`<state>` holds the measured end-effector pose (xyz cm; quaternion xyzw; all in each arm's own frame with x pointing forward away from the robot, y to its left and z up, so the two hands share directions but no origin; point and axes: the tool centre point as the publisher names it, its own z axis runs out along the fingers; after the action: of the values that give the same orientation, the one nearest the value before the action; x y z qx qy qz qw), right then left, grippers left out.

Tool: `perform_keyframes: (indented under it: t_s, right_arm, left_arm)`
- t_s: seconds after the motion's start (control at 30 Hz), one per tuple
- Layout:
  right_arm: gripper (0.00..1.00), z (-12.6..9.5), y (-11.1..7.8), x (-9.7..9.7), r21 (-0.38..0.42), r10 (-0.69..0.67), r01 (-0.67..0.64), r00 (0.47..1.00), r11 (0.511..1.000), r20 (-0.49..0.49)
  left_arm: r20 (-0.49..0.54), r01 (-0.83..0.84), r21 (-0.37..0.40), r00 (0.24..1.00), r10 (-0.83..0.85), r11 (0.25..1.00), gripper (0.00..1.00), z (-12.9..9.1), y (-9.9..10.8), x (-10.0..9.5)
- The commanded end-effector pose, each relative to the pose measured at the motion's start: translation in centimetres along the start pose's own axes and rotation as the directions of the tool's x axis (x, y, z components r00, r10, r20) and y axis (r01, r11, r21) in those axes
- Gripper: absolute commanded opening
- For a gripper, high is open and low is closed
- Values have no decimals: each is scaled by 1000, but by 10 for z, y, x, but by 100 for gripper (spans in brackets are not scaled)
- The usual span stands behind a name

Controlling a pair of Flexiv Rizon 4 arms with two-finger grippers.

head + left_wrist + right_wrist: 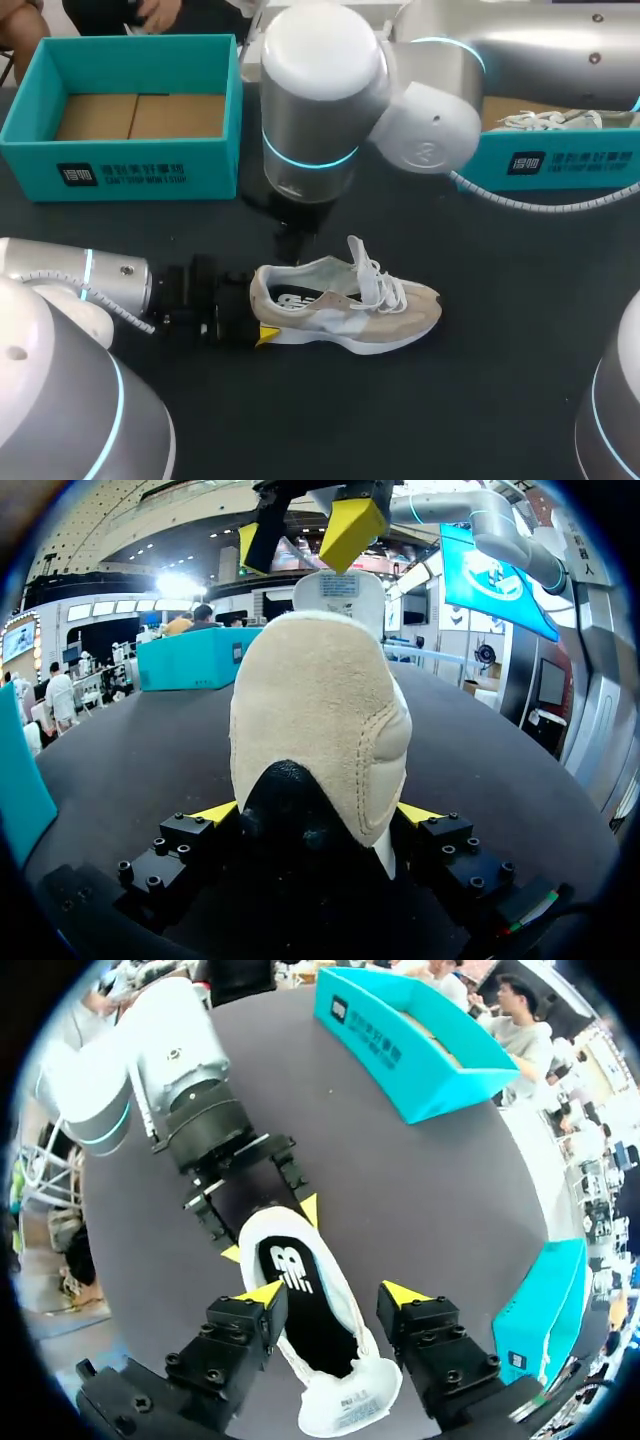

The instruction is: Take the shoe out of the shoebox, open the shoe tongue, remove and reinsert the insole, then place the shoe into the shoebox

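Shoe on counter, out of box: jaws of left arm clamp its heel, jaws of right arm hang wide above its opening; insole seated, likely next to be pinched out.

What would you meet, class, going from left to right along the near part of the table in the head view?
First the left arm → then the left gripper, closed on the heel → then the shoe, its toe pointing right.
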<state>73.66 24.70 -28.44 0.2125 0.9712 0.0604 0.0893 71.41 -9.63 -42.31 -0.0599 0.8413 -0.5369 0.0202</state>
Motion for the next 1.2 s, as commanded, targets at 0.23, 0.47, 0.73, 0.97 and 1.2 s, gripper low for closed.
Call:
perform_keyframes:
  t_s: [0.23,0.47,0.73,0.97,1.2]
  right_arm:
    - [0,24,-10,6,94,-151,163,981,982,-120]
    - [0,29,-16,10,120,-100,119,983,986,-155]
    - [0,29,-16,10,120,-100,119,983,986,-155]
    - [0,29,-16,10,120,-100,119,983,986,-155]
    - [0,42,-26,15,151,-103,130,980,980,-172]
  left_arm:
    - [0,0,-3,1000,0,1000,0,2,2,2]
    - [0,0,-3,1000,0,1000,0,2,2,2]
    - [0,0,-3,1000,0,1000,0,2,2,2]
    - [0,0,-3,1000,0,1000,0,2,2,2]
    - [0,0,-3,1000,0,1000,0,2,2,2]
